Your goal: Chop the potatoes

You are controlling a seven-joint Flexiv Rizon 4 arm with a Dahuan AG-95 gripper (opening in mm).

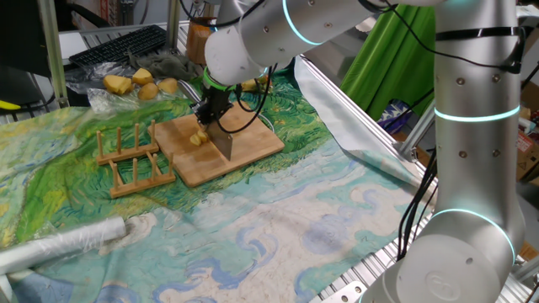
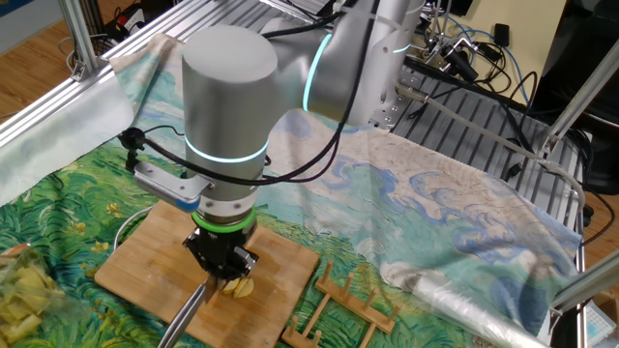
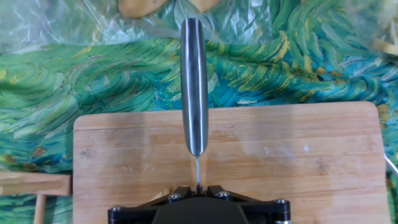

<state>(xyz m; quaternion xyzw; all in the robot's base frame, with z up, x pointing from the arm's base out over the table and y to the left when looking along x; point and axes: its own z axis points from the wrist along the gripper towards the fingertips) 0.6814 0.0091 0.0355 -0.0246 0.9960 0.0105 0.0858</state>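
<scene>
Chopping under way: fingers (image 2: 224, 269) clamp a cleaver (image 1: 224, 143) over the wooden board (image 1: 253, 147).
Small potatoes (image 1: 199, 138) chunks lie at board centre, beside the blade (cuts made); more potatoes (image 1: 139, 83) wait at 10 o'clock, some already cut.

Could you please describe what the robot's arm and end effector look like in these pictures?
The arm is built of thick silver-grey cylinders with glowing cyan rings at the joints. Black cables run along it. A green band sits above the black end effector.
</scene>
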